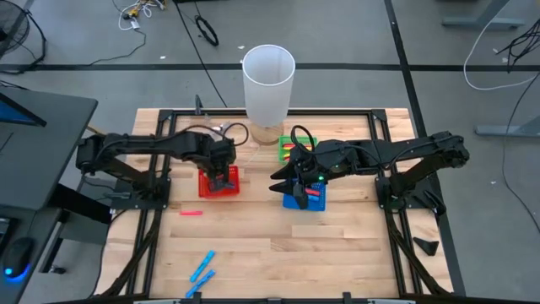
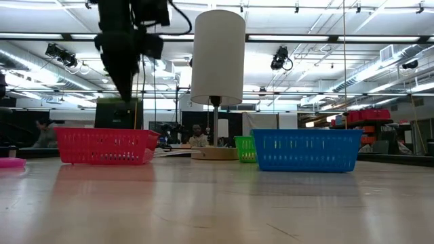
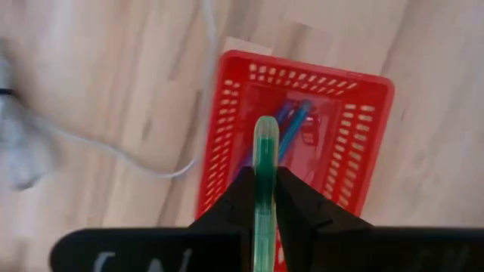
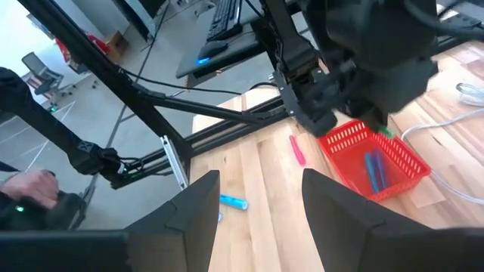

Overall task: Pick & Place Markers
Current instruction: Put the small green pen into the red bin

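My left gripper (image 1: 222, 177) hangs above the red basket (image 3: 355, 143), shut on a light green marker (image 3: 265, 162). Blue and purple markers (image 3: 293, 128) lie inside that basket. In the low view the left arm (image 2: 123, 51) stands over the red basket (image 2: 102, 146). My right gripper (image 4: 257, 204) is open and holds nothing; it hovers at the blue basket (image 1: 305, 199). One pink marker (image 1: 191, 212) and two light blue markers (image 1: 201, 268) lie flat on the table. My left gripper pinches the green marker between its two fingers (image 3: 299, 200), which point down from above. The marker runs along the fingers, and its rounded end (image 3: 265, 128) sticks out past the fingertips toward the basket. It is lifted clear of the basket.
A tall white cylinder (image 1: 268, 80) stands on a wooden base at the table's far edge, with a green basket (image 1: 289, 149) beside it. A white cable (image 3: 128, 155) lies behind the red basket. A person's hand (image 4: 26, 185) shows beyond the table.
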`<state>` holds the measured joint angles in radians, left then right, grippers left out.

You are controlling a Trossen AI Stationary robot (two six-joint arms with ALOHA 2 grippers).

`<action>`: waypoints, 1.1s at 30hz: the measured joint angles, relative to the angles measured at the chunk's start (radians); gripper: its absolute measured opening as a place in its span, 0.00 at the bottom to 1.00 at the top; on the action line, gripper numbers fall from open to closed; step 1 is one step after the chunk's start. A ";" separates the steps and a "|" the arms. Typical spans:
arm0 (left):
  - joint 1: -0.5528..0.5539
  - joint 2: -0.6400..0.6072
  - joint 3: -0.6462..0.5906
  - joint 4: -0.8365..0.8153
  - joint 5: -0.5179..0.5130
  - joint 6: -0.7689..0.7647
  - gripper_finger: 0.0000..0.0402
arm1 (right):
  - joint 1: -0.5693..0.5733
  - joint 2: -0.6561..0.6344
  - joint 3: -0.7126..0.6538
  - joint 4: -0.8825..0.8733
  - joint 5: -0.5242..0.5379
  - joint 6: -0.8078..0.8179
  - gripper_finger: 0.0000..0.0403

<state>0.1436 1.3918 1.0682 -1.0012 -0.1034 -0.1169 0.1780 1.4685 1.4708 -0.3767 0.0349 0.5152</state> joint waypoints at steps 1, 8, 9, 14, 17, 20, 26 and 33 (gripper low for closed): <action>0.000 0.000 -0.025 0.032 0.015 0.000 0.08 | 0.000 0.000 0.000 0.000 0.000 0.000 0.47; 0.000 0.000 -0.148 0.176 0.060 -0.003 0.08 | 0.000 0.000 0.000 -0.004 0.001 0.000 0.47; -0.001 0.000 -0.165 0.201 0.069 -0.005 0.08 | 0.000 0.000 0.000 -0.004 0.001 -0.001 0.47; -0.020 0.030 -0.224 0.288 0.083 -0.006 0.08 | -0.009 0.000 0.000 -0.006 0.001 -0.002 0.47; -0.020 0.058 -0.244 0.333 0.100 -0.007 0.08 | -0.014 0.000 0.000 -0.007 0.002 -0.001 0.47; -0.018 0.080 -0.254 0.337 0.108 -0.009 0.08 | -0.014 0.000 0.000 -0.007 0.003 -0.001 0.47; -0.018 0.084 -0.267 0.353 0.119 -0.002 0.08 | -0.014 0.000 0.000 -0.008 0.002 -0.001 0.47; -0.018 0.084 -0.267 0.353 0.154 0.008 0.23 | -0.014 0.000 0.000 -0.007 0.002 -0.011 0.47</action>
<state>0.1254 1.4757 0.8017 -0.6483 0.0508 -0.1089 0.1638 1.4685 1.4708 -0.3840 0.0372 0.5041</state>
